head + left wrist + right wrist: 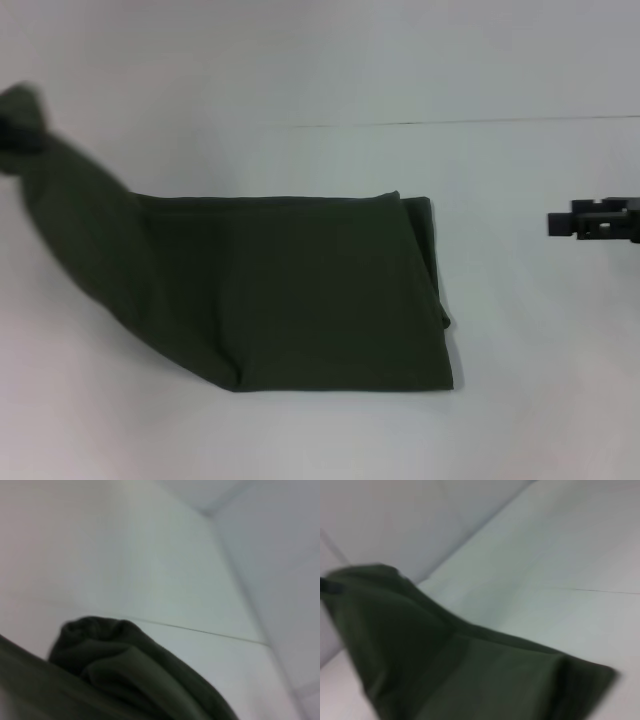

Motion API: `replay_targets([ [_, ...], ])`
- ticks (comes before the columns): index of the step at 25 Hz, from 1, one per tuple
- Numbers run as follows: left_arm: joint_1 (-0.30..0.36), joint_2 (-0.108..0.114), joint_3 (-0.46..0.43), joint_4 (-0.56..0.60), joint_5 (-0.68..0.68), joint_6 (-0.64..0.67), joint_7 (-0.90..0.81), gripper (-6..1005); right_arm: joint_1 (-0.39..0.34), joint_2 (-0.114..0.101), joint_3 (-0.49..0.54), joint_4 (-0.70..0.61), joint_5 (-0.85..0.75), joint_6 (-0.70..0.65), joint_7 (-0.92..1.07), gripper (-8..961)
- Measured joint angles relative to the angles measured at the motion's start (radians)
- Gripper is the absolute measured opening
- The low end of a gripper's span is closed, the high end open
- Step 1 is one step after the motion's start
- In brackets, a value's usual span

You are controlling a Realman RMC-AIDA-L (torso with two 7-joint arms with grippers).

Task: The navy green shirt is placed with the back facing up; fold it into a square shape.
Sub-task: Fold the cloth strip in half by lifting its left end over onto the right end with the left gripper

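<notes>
The navy green shirt (300, 290) lies on the white table as a folded dark olive rectangle, plain side up. Its left end rises off the table in a taut band to a bunched tip (22, 110) at the far left edge of the head view. There my left gripper (6, 132) is shut on that tip, almost wholly hidden by cloth. The left wrist view shows the bunched cloth (115, 655) close up. In the right wrist view the shirt (445, 670) rises toward the far side. My right gripper (598, 220) hovers to the right of the shirt, apart from it.
The white table (320, 80) spreads all around the shirt. A thin seam line (450, 123) runs across it behind the shirt. Nothing else stands on the table.
</notes>
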Motion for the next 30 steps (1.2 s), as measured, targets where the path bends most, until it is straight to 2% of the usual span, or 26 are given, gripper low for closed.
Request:
replay_targets([
  [3, -0.092, -0.057, 0.036, -0.004, -0.021, 0.02, 0.032, 90, -0.024, -0.008, 0.011, 0.002, 0.0, 0.033, 0.022, 866],
  [4, -0.132, -0.087, 0.065, -0.008, -0.023, 0.017, 0.043, 90, -0.033, -0.012, 0.016, 0.002, 0.0, 0.044, 0.028, 866],
  [5, -0.155, -0.105, 0.084, -0.011, -0.024, 0.006, 0.046, 91, -0.042, -0.015, 0.021, 0.003, 0.0, 0.053, 0.034, 866],
  [7, -0.21, -0.156, 0.144, -0.029, -0.024, -0.028, 0.051, 92, -0.053, -0.019, 0.027, 0.006, 0.0, 0.063, 0.04, 866],
  [11, -0.294, -0.261, 0.286, -0.11, -0.019, -0.18, 0.052, 94, -0.075, -0.021, 0.04, 0.006, 0.0, 0.067, 0.05, 866],
  [14, -0.326, -0.335, 0.396, -0.195, -0.014, -0.351, 0.033, 95, -0.081, -0.023, 0.04, 0.004, 0.0, 0.068, 0.055, 866],
  [17, -0.344, -0.392, 0.472, -0.278, -0.012, -0.467, 0.008, 97, -0.083, -0.027, 0.04, 0.005, 0.0, 0.068, 0.056, 866],
  [18, -0.349, -0.405, 0.489, -0.303, -0.018, -0.486, 0.004, 97, -0.083, -0.028, 0.04, 0.006, 0.0, 0.068, 0.056, 866],
  [20, -0.359, -0.416, 0.517, -0.361, -0.049, -0.504, 0.004, 98, -0.082, -0.029, 0.04, 0.007, 0.0, 0.07, 0.056, 866],
  [22, -0.375, -0.418, 0.55, -0.427, -0.098, -0.512, 0.009, 99, -0.081, -0.029, 0.039, 0.007, 0.0, 0.071, 0.056, 866],
  [24, -0.382, -0.418, 0.565, -0.446, -0.123, -0.509, 0.007, 151, -0.081, -0.029, 0.038, 0.007, 0.0, 0.073, 0.053, 866],
  [27, -0.383, -0.414, 0.566, -0.426, -0.134, -0.478, -0.005, 230, -0.077, -0.029, 0.033, 0.008, 0.0, 0.075, 0.051, 866],
  [30, -0.371, -0.4, 0.554, -0.347, -0.135, -0.395, -0.033, 309, -0.069, -0.028, 0.031, 0.008, -0.004, 0.075, 0.051, 866],
])
